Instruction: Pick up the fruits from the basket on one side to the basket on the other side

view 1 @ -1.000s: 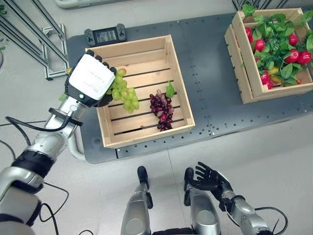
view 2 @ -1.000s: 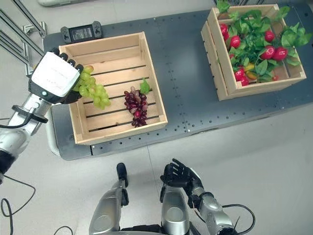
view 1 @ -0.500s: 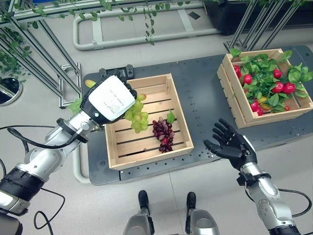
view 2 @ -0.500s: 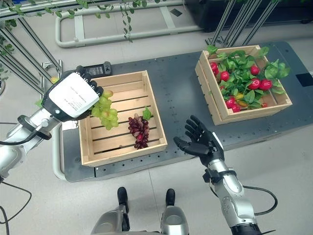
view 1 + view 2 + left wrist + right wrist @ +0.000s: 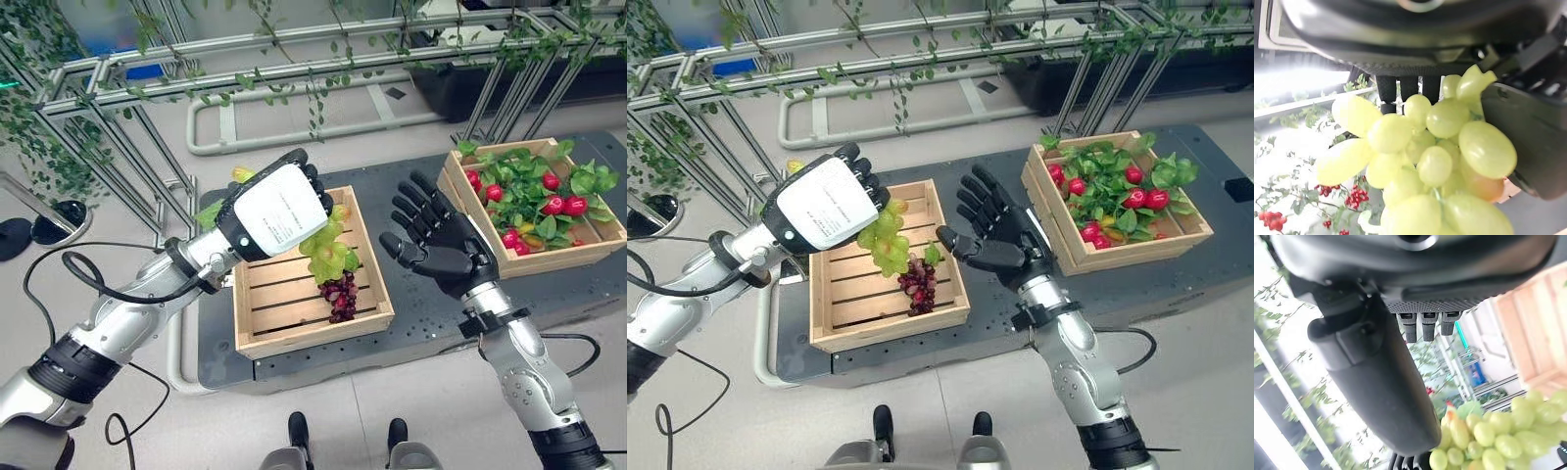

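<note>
The left robot hand (image 5: pixel 279 209), clamped on the green grapes (image 5: pixel 328 257), holds them beside the spread, empty right robot hand (image 5: pixel 446 250); a loose handover could drop them.

The left hand (image 5: pixel 279 208) now holds the green grapes (image 5: pixel 328 257) higher and further right, so the bunch hangs over the right part of the near crate (image 5: pixel 257 328), above the purple grapes (image 5: pixel 340 295), rather than at the crate's left edge as a second ago. The right hand (image 5: pixel 441 247) has risen from low by the robot's body to just right of the green grapes, fingers spread, palm turned towards them. The camera has tilted up, bringing the far metal frame (image 5: pixel 294 39) with its vines into sight.
</note>
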Tool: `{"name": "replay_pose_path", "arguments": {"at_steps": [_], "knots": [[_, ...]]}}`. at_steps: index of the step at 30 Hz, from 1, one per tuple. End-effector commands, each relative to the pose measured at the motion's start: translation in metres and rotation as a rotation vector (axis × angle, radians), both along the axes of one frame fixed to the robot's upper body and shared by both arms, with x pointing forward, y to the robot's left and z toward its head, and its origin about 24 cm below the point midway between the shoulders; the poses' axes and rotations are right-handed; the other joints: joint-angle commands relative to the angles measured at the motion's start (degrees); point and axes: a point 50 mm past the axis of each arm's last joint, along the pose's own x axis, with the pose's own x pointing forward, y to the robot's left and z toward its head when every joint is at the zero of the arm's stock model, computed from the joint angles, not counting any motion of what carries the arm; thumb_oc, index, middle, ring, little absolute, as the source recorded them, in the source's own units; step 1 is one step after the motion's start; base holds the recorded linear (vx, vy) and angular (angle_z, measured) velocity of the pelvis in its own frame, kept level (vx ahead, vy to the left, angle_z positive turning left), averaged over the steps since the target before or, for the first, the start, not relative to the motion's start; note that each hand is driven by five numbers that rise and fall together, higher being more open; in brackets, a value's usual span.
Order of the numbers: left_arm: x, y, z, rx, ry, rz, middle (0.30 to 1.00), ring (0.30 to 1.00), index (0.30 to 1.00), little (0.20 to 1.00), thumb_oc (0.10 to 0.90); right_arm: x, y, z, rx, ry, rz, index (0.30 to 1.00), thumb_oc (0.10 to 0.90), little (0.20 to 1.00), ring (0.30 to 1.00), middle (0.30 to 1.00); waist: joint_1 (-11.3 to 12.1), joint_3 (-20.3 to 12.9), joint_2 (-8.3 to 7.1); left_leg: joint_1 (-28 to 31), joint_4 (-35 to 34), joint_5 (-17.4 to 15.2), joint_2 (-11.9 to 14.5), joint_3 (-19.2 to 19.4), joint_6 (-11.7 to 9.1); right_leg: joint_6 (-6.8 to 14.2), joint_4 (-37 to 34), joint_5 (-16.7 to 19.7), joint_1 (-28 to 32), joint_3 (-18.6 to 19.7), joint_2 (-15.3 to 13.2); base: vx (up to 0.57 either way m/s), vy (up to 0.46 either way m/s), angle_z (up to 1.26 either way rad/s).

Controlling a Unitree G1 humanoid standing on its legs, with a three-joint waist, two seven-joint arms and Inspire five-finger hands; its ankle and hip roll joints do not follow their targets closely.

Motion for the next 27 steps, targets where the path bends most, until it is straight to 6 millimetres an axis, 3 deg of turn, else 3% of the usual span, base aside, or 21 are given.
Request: {"name": "replay_pose_path", "arguments": {"at_steps": [1,8,15,27], "knots": [[0.003,-0.025,0.061,-0.093,-0.222,-0.106,0.3,0.3,0.3,0.3,0.4,0.002,0.019,0.05,0.043,-0.21,0.137,0.9,0.8,0.9,0.9,0.9,1.12,-9.21,0.33,5.36,0.1,-10.68,-2.32,1.28,-0.84,-0.73,0.5,-1.54,-0.12,-1.39,1.03,0.03,-0.022,0.02],[-0.001,-0.042,0.069,-0.06,-0.24,-0.142,0.3,0.3,0.3,0.3,0.4,0.007,0.043,0.057,0.056,-0.174,0.259,0.9,0.8,0.9,0.9,0.9,1.7,-10.26,0.24,6.13,0.1,-10.96,-2.19,1.33,-1.06,-0.79,0.33,-1.73,0.77,-1.73,1.09,0.04,-0.016,0.01],[-0.002,-0.04,0.078,-0.068,-0.242,-0.135,0.3,0.3,0.3,0.3,0.4,0.01,0.044,0.063,0.079,-0.147,0.289,0.9,0.8,0.9,0.9,0.9,1.89,-11.1,0.11,6.43,0.1,-11.03,-2.11,1.3,-1.12,-0.75,0.42,-1.81,1.01,-1.89,1.11,0.04,-0.009,0.0],[-0.008,-0.039,0.077,-0.075,-0.249,-0.137,0.3,0.3,0.3,0.3,0.4,0.008,0.051,0.041,-0.017,-0.037,0.402,0.9,0.8,0.9,0.9,0.9,1.99,-11.94,-0.34,6.81,0.1,-10.98,-2.15,1.25,-0.91,-0.94,0.33,-1.94,1.47,-1.58,1.32,0.01,-0.001,0.0]]}}
